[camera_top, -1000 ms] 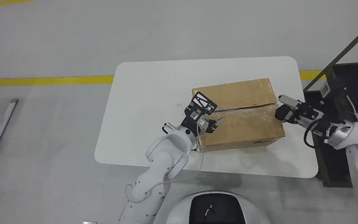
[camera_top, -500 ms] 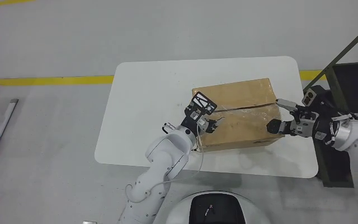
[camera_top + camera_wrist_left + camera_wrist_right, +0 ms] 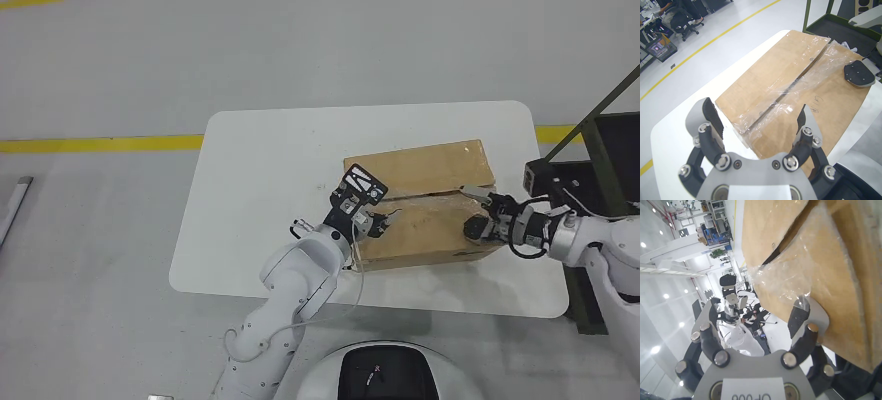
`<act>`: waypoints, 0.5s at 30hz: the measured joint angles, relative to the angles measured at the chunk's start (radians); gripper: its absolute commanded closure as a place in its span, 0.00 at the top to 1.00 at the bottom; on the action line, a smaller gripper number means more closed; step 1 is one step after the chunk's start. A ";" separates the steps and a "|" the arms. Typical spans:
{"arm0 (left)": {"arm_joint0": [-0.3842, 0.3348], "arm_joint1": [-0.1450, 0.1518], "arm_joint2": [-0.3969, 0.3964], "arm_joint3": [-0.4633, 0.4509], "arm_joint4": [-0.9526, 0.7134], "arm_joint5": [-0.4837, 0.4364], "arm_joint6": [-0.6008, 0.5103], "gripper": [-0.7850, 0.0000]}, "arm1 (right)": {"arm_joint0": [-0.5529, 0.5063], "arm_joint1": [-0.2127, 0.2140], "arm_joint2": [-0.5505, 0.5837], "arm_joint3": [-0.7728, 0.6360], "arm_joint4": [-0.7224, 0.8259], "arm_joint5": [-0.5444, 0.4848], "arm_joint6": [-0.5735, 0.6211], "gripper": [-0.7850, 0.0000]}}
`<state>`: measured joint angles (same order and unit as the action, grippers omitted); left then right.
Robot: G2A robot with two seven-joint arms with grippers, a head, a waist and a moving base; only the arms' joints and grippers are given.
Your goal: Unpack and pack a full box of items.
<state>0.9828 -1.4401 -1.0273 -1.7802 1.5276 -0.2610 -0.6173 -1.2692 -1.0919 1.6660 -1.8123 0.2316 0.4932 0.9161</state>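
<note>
A brown cardboard box [image 3: 430, 172] lies on the white table [image 3: 260, 200], its two top flaps closed and torn clear tape [image 3: 780, 94] along the middle seam. My left gripper [image 3: 372, 214] is at the box's left end, open, its fingers [image 3: 712, 115] straddling the seam end without touching it. My right gripper [image 3: 472, 212] is at the box's right end, open, over the near flap. One of its pads [image 3: 859, 74] rests on the flap's top. In the right wrist view that finger [image 3: 800, 313] lies against the cardboard [image 3: 829, 256] while the other stands free.
A dark green framed rack [image 3: 612, 150] stands just past the table's right edge, close behind my right arm. A yellow line [image 3: 100, 143] runs across the floor beyond the table. The box sits in the table's right half, about midway between front and back.
My right gripper has moved left from beyond the box's right end onto the near flap. The left arm and the box have stayed still.
</note>
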 measured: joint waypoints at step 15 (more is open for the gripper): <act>0.000 0.000 0.000 0.000 0.000 0.000 0.000 1.00 | 0.038 0.014 -0.076 -0.010 -0.162 -0.016 -0.122 0.00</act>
<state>0.9828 -1.4401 -1.0273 -1.7802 1.5276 -0.2610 -0.6173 -1.2314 -1.0775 1.5898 -1.8225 0.0695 0.4770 0.7941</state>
